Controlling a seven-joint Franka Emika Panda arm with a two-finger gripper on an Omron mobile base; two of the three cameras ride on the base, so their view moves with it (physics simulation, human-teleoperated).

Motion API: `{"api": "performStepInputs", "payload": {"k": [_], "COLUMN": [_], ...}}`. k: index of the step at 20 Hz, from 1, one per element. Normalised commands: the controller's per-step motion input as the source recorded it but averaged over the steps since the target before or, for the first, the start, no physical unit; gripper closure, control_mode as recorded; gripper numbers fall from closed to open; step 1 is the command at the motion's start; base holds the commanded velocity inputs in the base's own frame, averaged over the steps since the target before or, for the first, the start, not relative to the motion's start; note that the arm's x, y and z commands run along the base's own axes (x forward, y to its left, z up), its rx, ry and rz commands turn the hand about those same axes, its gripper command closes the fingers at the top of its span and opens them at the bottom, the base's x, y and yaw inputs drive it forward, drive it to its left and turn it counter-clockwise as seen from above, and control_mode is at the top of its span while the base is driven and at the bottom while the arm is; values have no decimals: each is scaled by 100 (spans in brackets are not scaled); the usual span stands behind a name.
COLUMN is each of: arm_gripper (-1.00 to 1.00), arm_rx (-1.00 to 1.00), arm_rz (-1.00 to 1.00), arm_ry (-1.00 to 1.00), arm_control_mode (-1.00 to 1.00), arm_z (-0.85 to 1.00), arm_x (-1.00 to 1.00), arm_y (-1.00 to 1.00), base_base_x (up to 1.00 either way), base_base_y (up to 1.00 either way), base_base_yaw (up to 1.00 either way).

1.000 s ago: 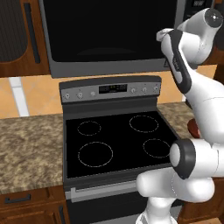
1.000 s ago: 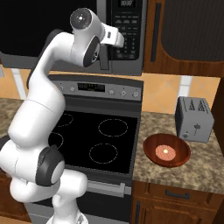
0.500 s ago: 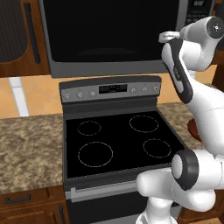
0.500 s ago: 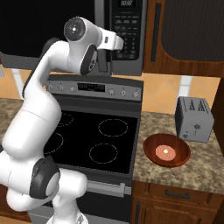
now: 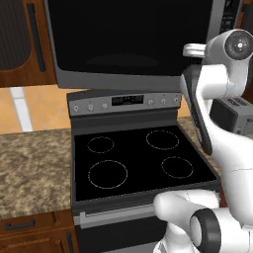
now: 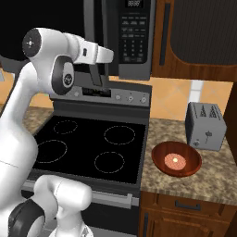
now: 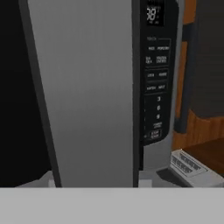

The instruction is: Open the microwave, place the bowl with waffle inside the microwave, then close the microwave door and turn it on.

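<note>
The arm is reaching up toward the microwave (image 6: 125,37), which is mounted directly above the stove (image 6: 88,148). The hand is sitting close in front of the microwave door (image 5: 133,39), near the grey frame strip (image 7: 87,92) that borders the keypad (image 7: 156,74). This placement suggests the door-opening step is in hand, since the handle side lies next to the keypad. The fingertips are not visible, so whether the hand is open or closed cannot be determined. The door is standing out from the microwave body, so it is judged partly opened.

The bowl (image 6: 177,159) is resting on the counter (image 6: 213,176) to the right of the stove, just in front of the toaster (image 6: 205,126). The waffle (image 6: 175,160) is lying flat in the bowl's centre. Both are waiting well below the microwave, untouched, until the cavity is accessible.
</note>
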Motion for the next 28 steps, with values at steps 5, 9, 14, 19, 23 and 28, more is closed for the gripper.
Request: {"api": "performStepInputs", "payload": {"k": [5, 9, 14, 19, 23, 28], "arm_gripper": [100, 100, 100, 100, 100, -100], "arm_rx": [-16, -16, -9, -5, -3, 0], "arm_rz": [-2, -3, -9, -16, -20, -14], "arm_ry": [0, 0, 0, 0, 0, -1], "arm_control_mode": [-100, -100, -100, -100, -100, -100], "arm_z": [0, -4, -7, 0, 0, 0], "arm_x": [-100, -100, -100, -98, -87, -74], "arm_y": [45, 48, 39, 49, 53, 68], "base_base_x": [0, 0, 0, 0, 0, 0], "base_base_y": [0, 0, 0, 0, 0, 0], "base_base_yaw": [0, 0, 0, 0, 0, 0]}}
